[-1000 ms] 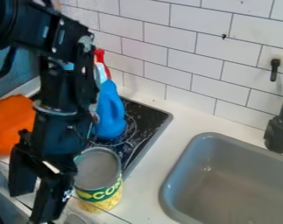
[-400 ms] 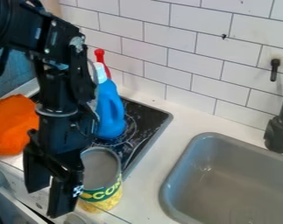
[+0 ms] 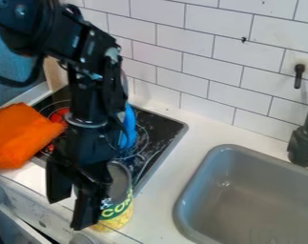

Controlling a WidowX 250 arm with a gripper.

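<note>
The claw (image 3: 68, 213) is hanging with its fingers spread, right beside a corn can (image 3: 119, 208).

The can is standing upright on the pale counter (image 3: 155, 202), just to the right of the claw in the view, its side partly hiding behind the nearer finger; whether they are touching, I cannot tell. Behind the claw, a black stovetop (image 3: 157, 136) is stretching back, and a blue bottle (image 3: 128, 129) is showing partly from behind the arm (image 3: 89, 102). To the claw's upper left, an orange cloth (image 3: 21, 138) is lying over the stovetop's edge, with something red (image 3: 58, 116) showing beside it. Well to the right of the claw, a grey sink (image 3: 264, 202) is sitting in the counter, below a white tiled wall (image 3: 188, 62).
</note>
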